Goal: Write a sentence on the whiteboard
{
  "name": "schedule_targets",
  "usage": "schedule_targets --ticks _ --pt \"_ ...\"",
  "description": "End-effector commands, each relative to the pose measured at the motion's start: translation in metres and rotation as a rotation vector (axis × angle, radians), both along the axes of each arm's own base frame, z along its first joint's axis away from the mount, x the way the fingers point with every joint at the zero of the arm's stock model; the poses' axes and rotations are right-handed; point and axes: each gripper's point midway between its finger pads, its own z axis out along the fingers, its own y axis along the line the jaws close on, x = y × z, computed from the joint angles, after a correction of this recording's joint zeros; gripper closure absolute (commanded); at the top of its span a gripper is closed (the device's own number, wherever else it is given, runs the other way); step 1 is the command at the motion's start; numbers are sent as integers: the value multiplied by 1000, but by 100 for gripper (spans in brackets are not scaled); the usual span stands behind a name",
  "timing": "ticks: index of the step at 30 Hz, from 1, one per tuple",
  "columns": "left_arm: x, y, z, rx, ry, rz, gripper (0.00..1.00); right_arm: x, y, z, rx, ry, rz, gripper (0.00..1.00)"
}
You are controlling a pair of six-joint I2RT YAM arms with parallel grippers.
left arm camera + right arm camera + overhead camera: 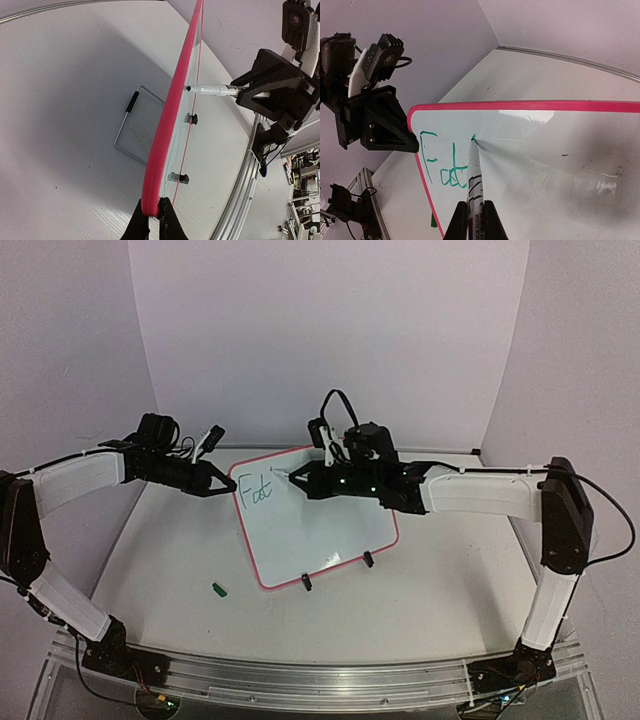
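Observation:
The whiteboard (320, 530) with its pink-red rim stands tilted on two black clip feet at mid-table. My left gripper (228, 483) is shut on its left edge; the left wrist view shows the rim (165, 135) edge-on, pinched in my left gripper (154, 212). My right gripper (305, 478) is shut on a white marker (475, 180), its green tip touching the board (545, 165). The sentence (442, 162) reads only "Fat" in green near the upper left corner, and it also shows in the top view (255, 490). The marker (212, 90) also shows from the left wrist.
A green marker cap (220, 589) lies on the table in front of the board's left side. A wire stand (131, 125) props the board from behind. The table's metal front rail (300, 680) runs between the arm bases. Purple walls enclose the back and sides.

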Motion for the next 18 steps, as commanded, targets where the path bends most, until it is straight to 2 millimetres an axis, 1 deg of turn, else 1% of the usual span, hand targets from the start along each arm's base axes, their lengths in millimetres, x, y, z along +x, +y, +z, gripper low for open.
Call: schedule_targets --ticks 1,5,10,13,18 --pt "-9 -8 -22 79 12 -45 100 -4 -6 -12 -9 32 -1 100" --pt "-9 -8 -22 80 12 -44 100 -11 -11 -24 -24 60 8 100" --pt "-9 -8 -22 82 13 -46 100 -17 -13 -32 -28 83 21 100" --pt "-9 -8 -22 82 12 -46 100 -19 -12 -31 -19 85 30 100" --pt "-9 -8 -23 85 13 -45 100 -20 -11 -22 5 79 38 100"
